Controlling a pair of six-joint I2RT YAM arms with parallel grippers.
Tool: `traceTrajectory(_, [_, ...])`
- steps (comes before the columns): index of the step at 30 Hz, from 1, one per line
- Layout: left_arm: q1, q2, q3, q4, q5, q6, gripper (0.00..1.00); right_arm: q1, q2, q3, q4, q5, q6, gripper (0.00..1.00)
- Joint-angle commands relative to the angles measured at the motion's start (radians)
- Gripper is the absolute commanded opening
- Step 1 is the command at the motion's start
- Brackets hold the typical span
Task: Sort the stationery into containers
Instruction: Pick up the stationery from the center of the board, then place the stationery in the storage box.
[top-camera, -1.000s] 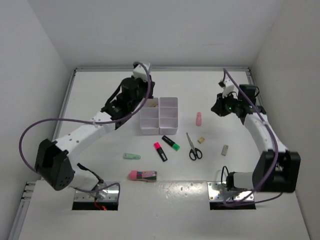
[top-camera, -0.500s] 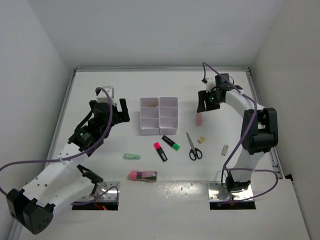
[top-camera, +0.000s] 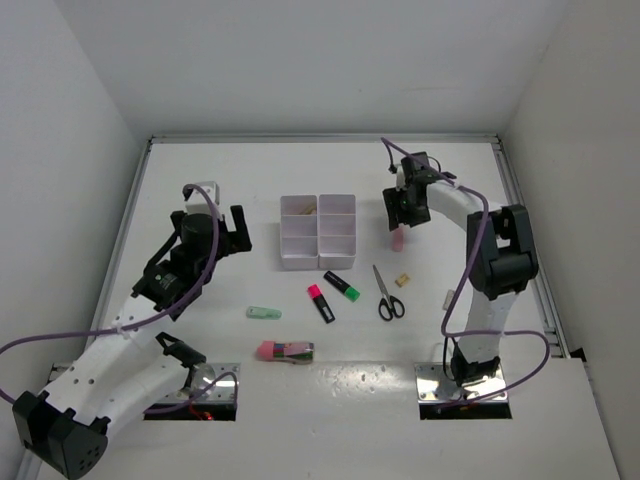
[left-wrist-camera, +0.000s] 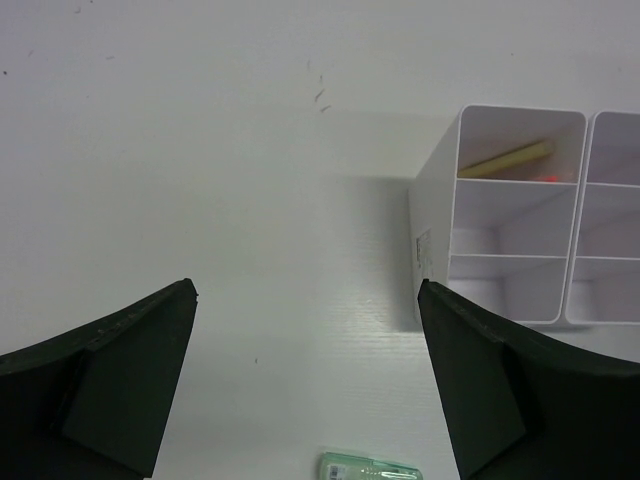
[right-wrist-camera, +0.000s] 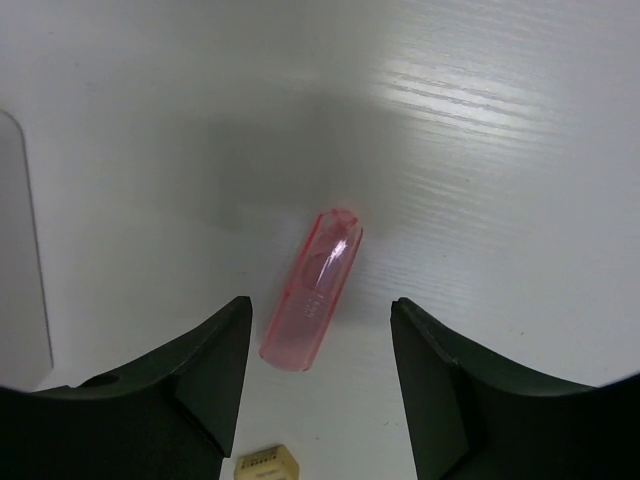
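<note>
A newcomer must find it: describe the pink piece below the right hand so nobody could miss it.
Start at the white compartment tray mid-table and look to its right. There, under the right hand, lies a slim pink piece. Unlike the stubby beige block nearby, it is long, rounded and see-through.

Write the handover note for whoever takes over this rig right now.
Left gripper: open, empty, over the table beside the tray.
Right gripper: open, jaws straddling the pink piece, not gripping.
Done: a yellow pen lies in the tray's far-left compartment.
Left on the table: pink piece, scissors, highlighters, mint piece, pink-ended item, beige bits.
</note>
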Motion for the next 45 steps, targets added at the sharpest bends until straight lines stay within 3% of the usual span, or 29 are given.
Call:
traceTrajectory(1, [0.01, -0.013, 0.002, 0.027, 0.003, 0.004, 0.99, 0.008, 0.019, 0.011, 0.025, 0.079, 0.047, 0.58])
traceTrajectory(12, [0.01, -0.013, -0.007, 0.027, 0.003, 0.004, 0.99, 0.008, 0.096, 0.032, 0.025, 0.001, 0.066, 0.54])
traceTrajectory(15, [0.01, -0.013, -0.007, 0.027, 0.003, 0.004, 0.99, 0.008, 0.107, 0.032, 0.025, -0.009, 0.066, 0.45])
traceTrajectory(19, [0.01, -0.013, -0.007, 0.027, 0.003, 0.004, 0.99, -0.001, 0.107, 0.032, 0.025, -0.019, 0.066, 0.23])
traceTrajectory(26, [0.01, -0.013, -0.007, 0.027, 0.003, 0.004, 0.99, -0.001, 0.024, 0.014, 0.074, -0.095, 0.046, 0.01])
traceTrajectory(32, [0.01, -0.001, -0.017, 0.038, 0.025, 0.004, 0.99, 0.008, -0.241, -0.077, 0.293, -0.281, -0.097, 0.0])
traceTrajectory(36, [0.01, 0.008, -0.017, 0.038, 0.034, 0.004, 0.99, 0.008, -0.309, -0.086, 0.347, -0.444, -0.175, 0.0])
traceTrajectory(37, [0.01, 0.008, -0.017, 0.038, 0.034, 0.004, 0.99, 0.008, -0.318, -0.074, 0.347, -0.544, -0.213, 0.0])
traceTrajectory(38, [0.01, 0.008, -0.017, 0.038, 0.034, 0.004, 0.99, 0.008, -0.318, -0.065, 0.347, -0.545, -0.245, 0.0])
traceTrajectory(39, [0.01, 0.008, -0.017, 0.038, 0.034, 0.004, 0.99, 0.017, -0.318, -0.055, 0.327, -0.681, -0.29, 0.0])
traceTrajectory(42, [0.01, 0.017, -0.017, 0.038, 0.034, 0.004, 0.99, 0.026, -0.279, -0.003, 0.214, -0.934, -0.576, 0.04])
traceTrajectory(45, [0.01, 0.018, -0.017, 0.038, 0.034, 0.004, 0.99, 0.062, -0.185, 0.148, 0.117, -0.962, -0.69, 0.07])
